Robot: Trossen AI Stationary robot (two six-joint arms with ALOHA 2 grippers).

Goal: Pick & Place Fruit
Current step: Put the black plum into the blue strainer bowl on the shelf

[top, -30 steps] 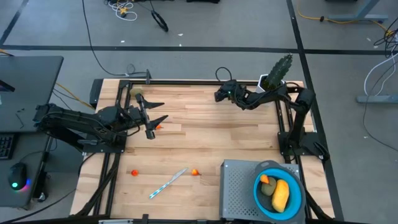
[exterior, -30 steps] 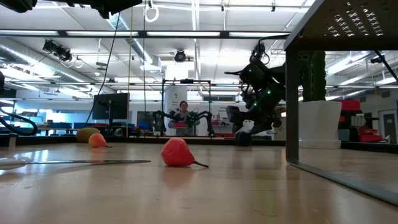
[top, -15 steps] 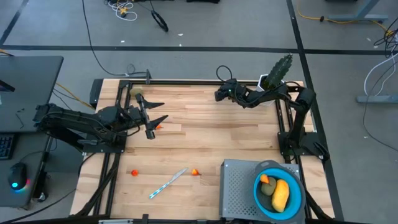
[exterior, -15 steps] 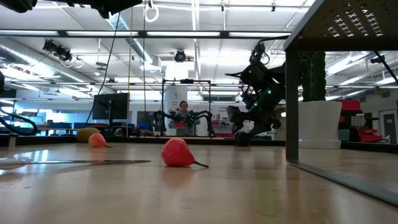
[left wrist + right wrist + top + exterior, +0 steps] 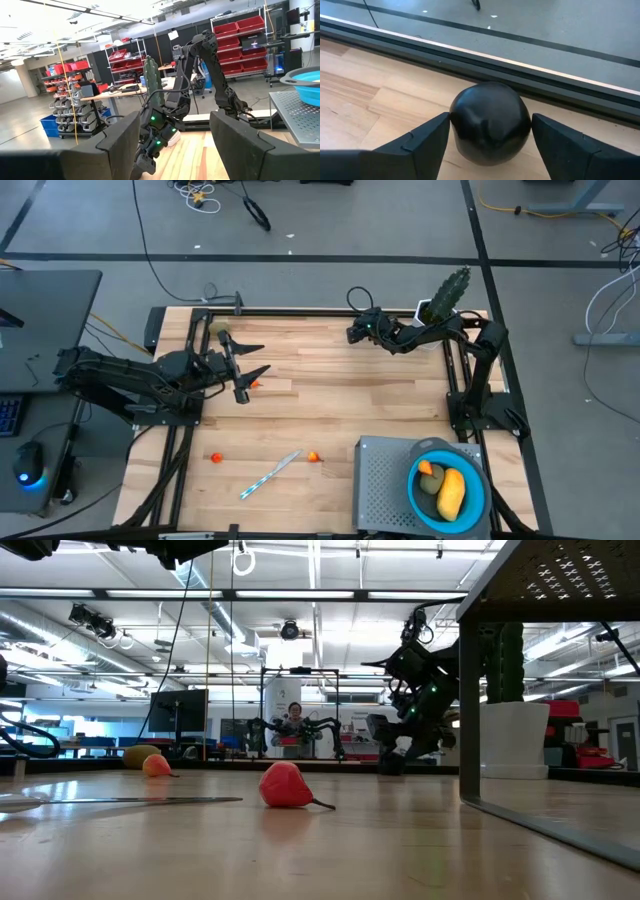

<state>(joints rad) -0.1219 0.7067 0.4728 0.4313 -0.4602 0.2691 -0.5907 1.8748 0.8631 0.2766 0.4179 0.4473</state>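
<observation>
- A large workshop with red storage bins (image 5: 245,25) on shelves lies behind a pale wooden table (image 5: 330,405).
- The right gripper (image 5: 490,132) sits at the table's far edge, fingers apart, flanking a black ball (image 5: 490,122).
- The left gripper (image 5: 250,365) hovers open, left side.
- Tiny orange-red fruit (image 5: 314,456) lies near the front.

The wooden table (image 5: 330,395) is the landmark. At its far right corner stands a green cactus (image 5: 450,292) in a white pot (image 5: 514,738). Near the table's front edge, left of centre, a thin white-and-blue stick (image 5: 270,474) lies slantwise. At the front right corner sits a grey perforated stand (image 5: 385,480) carrying a blue bowl (image 5: 480,502). Off the table's left side rests a dark desk (image 5: 45,300). Beyond the far edge, cables (image 5: 195,195) trail over the grey floor. Farther back, what appears to be a seated person (image 5: 293,720) shows.
</observation>
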